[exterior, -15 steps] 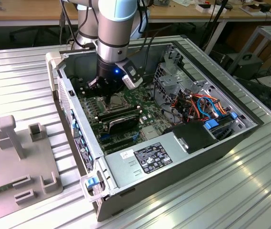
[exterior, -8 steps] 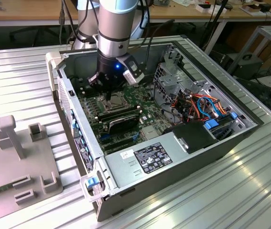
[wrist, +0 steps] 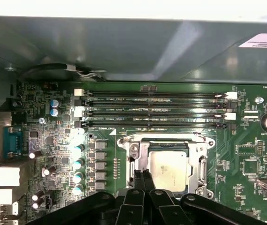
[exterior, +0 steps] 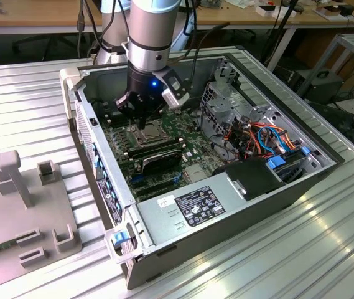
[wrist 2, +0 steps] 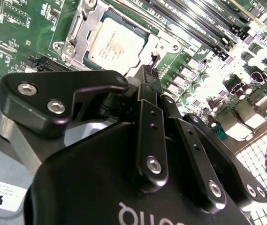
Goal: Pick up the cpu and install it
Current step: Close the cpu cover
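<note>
In the upper middle of the exterior view, the black two-fingered gripper hangs inside the open grey metal computer case, low over the green motherboard. Its fingers are pressed together, holding nothing. In the first wrist view the flat square silver-grey cpu lies in its metal-framed socket, just beside the closed tips.

Silver arm; black, screw-studded gripper

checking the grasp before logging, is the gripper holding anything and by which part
Nothing is held: the gripper has its jaws shut together, empty, next to the cpu, which lies in the socket.
</note>
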Motion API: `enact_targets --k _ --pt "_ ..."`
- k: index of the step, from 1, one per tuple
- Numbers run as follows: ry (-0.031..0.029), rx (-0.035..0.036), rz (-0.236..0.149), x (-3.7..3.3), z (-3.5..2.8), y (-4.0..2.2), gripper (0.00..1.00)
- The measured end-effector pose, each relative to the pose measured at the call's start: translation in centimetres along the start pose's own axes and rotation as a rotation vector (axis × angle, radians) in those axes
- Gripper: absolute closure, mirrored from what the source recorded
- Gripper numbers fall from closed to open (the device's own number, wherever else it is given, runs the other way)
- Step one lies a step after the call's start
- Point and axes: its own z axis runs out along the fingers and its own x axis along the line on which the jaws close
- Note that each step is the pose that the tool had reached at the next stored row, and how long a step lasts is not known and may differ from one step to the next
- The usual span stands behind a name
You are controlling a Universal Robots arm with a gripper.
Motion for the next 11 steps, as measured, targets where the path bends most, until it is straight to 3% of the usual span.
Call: enact_targets --k 8,11 --pt "0.0001 -0.0001 0.000 -2.23 0.06 -0.03 0.89" --pt "0.0003 -0.0002 0.000 -2.40 -0.51 -0.02 0.89"
